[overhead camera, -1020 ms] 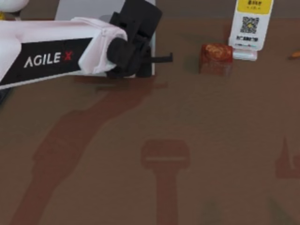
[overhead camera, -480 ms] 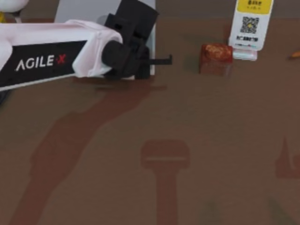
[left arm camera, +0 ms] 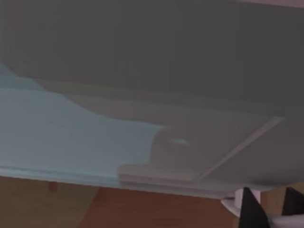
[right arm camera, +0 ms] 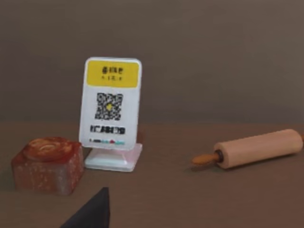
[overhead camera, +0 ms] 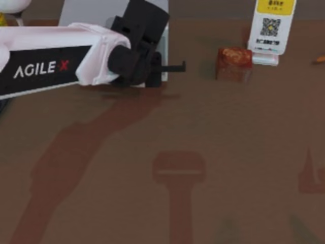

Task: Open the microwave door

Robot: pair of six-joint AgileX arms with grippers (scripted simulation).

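Note:
The microwave [overhead camera: 91,11] stands at the back left of the table, its light top partly covered by my left arm. My left gripper [overhead camera: 163,67] is at the microwave's front right corner, one thin black finger [overhead camera: 175,66] sticking out to the right. The left wrist view shows the grey and pale bluish outside of the microwave. The gripper's dark fingertips [left arm camera: 249,211] stand around the pale handle [left arm camera: 236,203] of the microwave door, shut on it. The arm hides most of the door from above. My right arm is parked out of the top view; its wrist view shows one dark finger [right arm camera: 95,211].
A red-brown block [overhead camera: 234,63] sits right of the microwave. A white and yellow QR sign [overhead camera: 271,25] stands just behind it. A wooden rolling pin [right arm camera: 256,149] lies at the table's far right edge [overhead camera: 319,59].
My left arm has swung to the left, and the gripper has shifted slightly left and toward the front of the table with the handle.

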